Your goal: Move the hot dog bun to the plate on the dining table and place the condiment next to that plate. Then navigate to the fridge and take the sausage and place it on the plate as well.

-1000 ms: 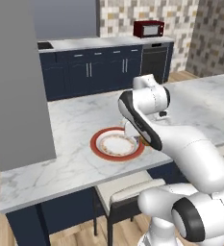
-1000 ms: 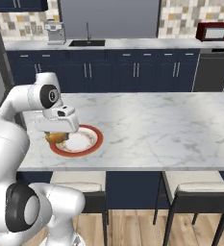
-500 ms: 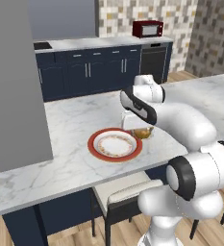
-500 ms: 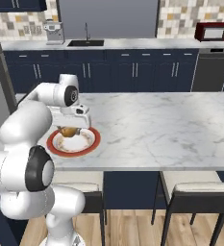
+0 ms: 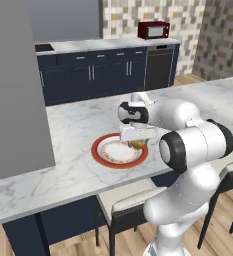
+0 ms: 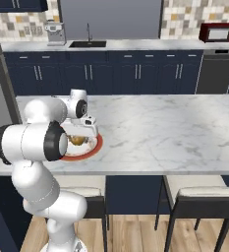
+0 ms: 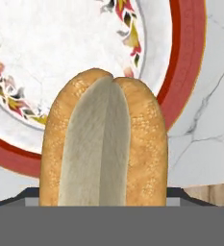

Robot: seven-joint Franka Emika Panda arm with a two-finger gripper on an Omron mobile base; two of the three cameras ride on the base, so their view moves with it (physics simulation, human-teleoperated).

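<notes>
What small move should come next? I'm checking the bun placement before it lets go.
Probably lower a little and release. The end effector holds the hot dog bun over the plate near its orange-red rim, on the dining table.

white arm bent low over orange-rimmed plate [image 5: 104,159] on marble counter [image 5: 73,131], golden bun [image 5: 137,144] under tool [image 5: 137,139].
</notes>
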